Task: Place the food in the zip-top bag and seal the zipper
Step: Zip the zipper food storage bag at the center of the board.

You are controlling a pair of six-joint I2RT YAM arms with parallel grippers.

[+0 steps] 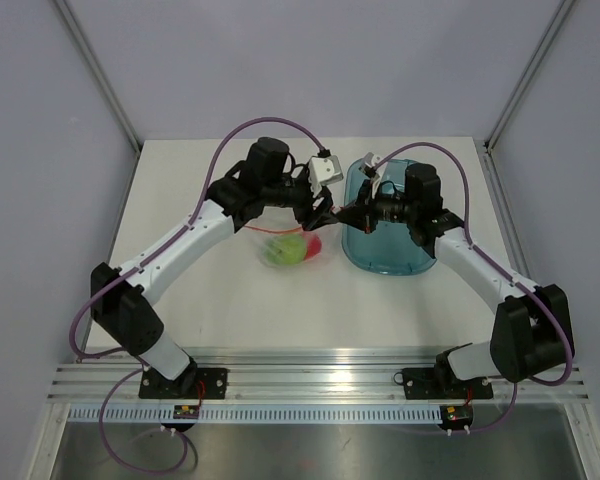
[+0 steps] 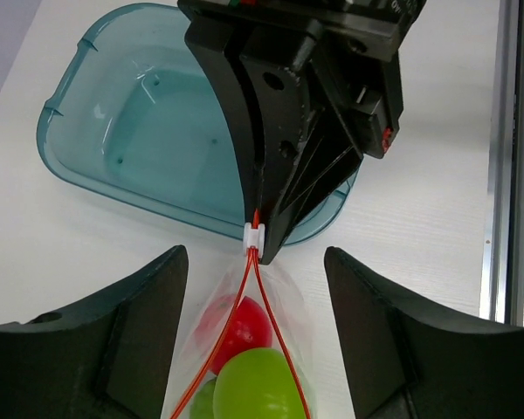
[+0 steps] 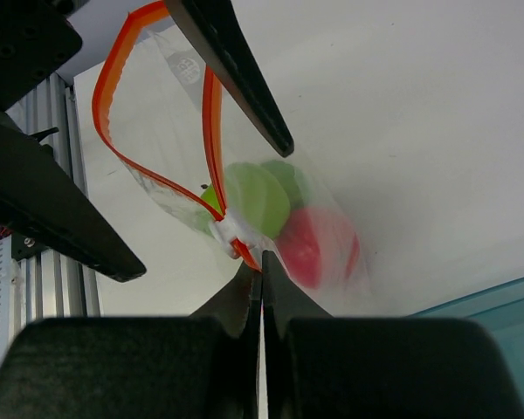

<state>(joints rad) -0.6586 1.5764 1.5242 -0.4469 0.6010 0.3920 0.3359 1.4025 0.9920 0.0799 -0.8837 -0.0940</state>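
Top view: clear crinkly bag lies mid-table, just left of a teal plastic tray. Its mouth edge runs left-right.

Left wrist view: left gripper spread wide, astride the bag. Green apples and a red fruit are inside.

Right wrist view: right gripper pinched tight on the bag corner beside a white slider. The orange zipper gapes in a loop. Small printed mark on the bag, unreadable.

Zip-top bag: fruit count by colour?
In the zip-top bag:
green fruit: 2
red fruit: 1
Total: 3
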